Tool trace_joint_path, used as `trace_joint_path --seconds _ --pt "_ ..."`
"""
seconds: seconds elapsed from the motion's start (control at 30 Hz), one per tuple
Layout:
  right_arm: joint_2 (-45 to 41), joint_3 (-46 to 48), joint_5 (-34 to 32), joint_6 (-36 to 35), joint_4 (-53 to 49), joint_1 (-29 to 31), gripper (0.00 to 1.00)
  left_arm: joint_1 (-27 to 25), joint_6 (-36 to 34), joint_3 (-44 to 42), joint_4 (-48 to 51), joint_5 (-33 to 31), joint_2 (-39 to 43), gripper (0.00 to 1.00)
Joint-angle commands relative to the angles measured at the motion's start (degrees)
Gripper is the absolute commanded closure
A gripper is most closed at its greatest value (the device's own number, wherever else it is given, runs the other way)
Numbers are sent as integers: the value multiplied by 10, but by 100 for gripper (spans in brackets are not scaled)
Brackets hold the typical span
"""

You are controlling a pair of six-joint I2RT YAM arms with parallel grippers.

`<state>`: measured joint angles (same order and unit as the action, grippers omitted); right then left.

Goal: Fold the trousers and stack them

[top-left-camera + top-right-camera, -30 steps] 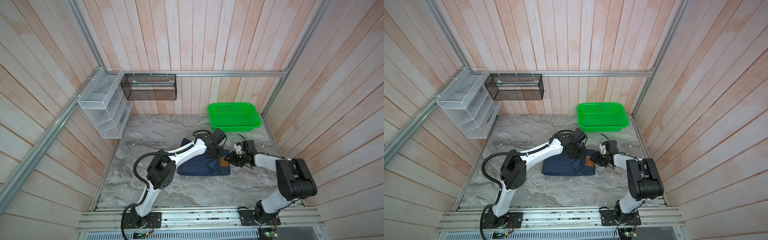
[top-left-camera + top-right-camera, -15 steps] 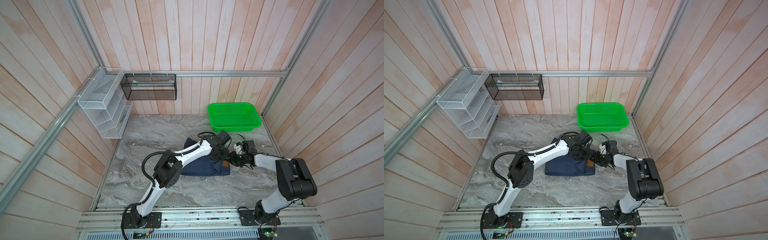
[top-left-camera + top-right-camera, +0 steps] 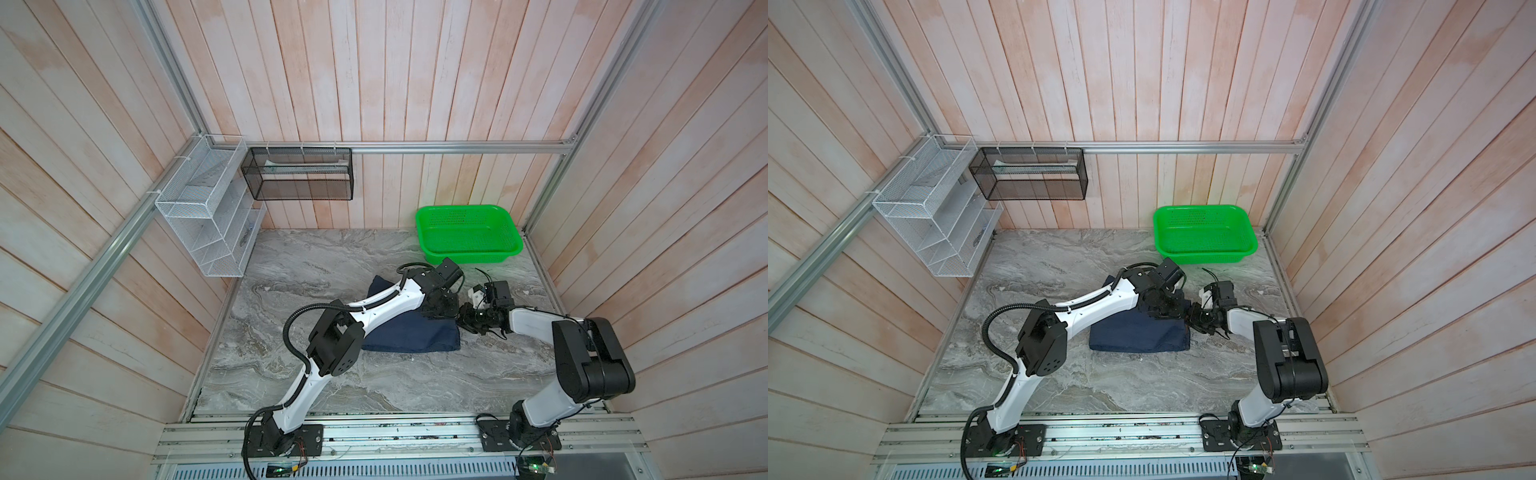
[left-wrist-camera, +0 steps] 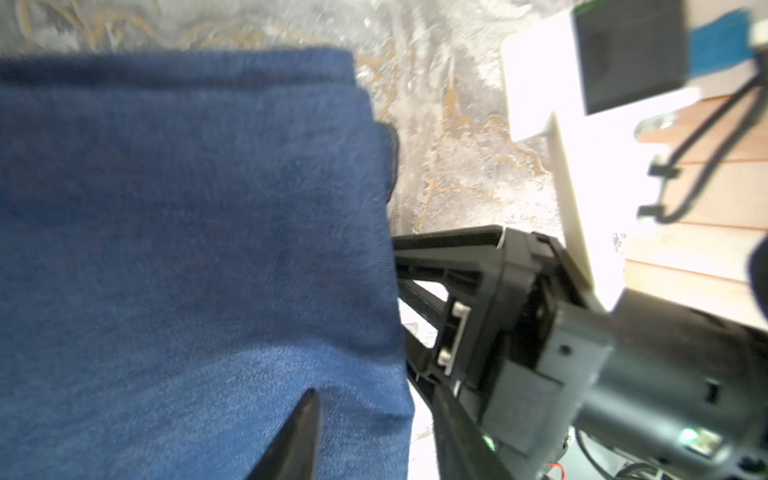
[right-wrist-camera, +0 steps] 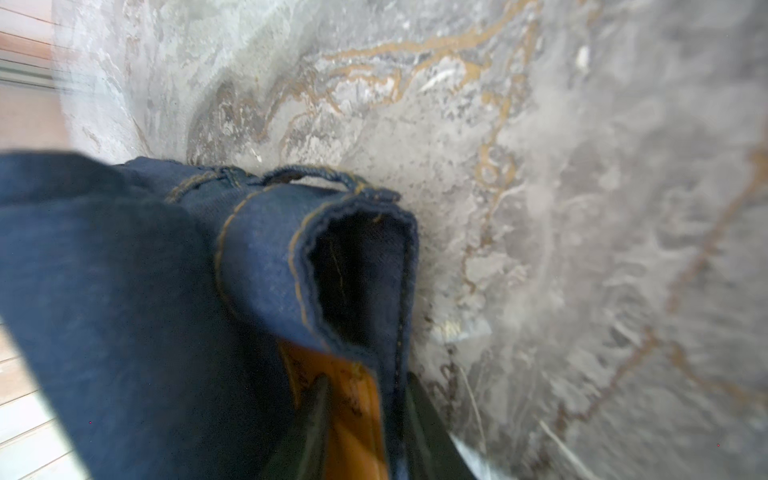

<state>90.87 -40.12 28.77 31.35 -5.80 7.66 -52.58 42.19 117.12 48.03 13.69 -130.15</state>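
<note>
1. The grey marbled desk (image 3: pixel 374 257) carries everything, and both arms reach in from its near edge
2. The trousers (image 3: pixel 411 338) lie on the desk a little right of its middle, folded into a flat, dark navy packet; in both top views the left arm (image 3: pixel 374 309) crosses over their far part
3. A white wire rack (image 3: pixel 199 216) and a black mesh rack (image 3: pixel 299 178) hang at the far left corner
4. A green basket (image 3: pixel 469 255) sits at the desk's far right corner, apart from the trousers
5. The left end effector (image 3: pixel 440 311) is over the packet's right end; in the left wrist view its jaws stand apart, one finger (image 4: pixel 299 432) above the denim and the other past the cloth's edge, gripping nothing
6. The right end effector (image 5: pixel 361 415) meets that same right end from the side, its jaws partly open around the waistband, where the brown patch (image 5: pixel 345 395) and tan stitching show between them
</note>
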Motion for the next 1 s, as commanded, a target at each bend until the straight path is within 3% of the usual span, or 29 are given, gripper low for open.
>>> trace_joint_path --seconds 0.0,0.1,0.2,0.3,0.4,0.53,0.63,0.7,0.8,0.97 --pt "-48 -8 -67 0 -70 -8 64 -2 -7 22 -4 -9 54 50" --pt "-119 -31 -152 2 -123 -14 61 3 -19 13 0 -36 93 50" --pt "-176 -56 -192 6 -156 -17 61 21 -32 -39 -10 -57 150 50" --pt "-195 -70 -142 7 -148 -8 62 56 -42 -140 -46 -64 223 49" --pt "-161 -88 -85 11 -142 24 61 102 -43 -251 -91 -55 294 49" --pt "-118 -92 -73 23 -125 51 48 152 -43 -347 -115 -39 358 47" --pt "-87 -96 -73 22 -111 52 32 174 -50 -394 -126 -29 391 46" --pt "-62 -104 -72 18 -108 52 28 186 -52 -414 -133 -21 401 46" --pt "-32 -106 -62 15 -91 52 28 194 -54 -433 -137 -18 409 45" --pt "-11 -108 -40 7 -74 52 50 200 -55 -449 -144 -12 410 45"
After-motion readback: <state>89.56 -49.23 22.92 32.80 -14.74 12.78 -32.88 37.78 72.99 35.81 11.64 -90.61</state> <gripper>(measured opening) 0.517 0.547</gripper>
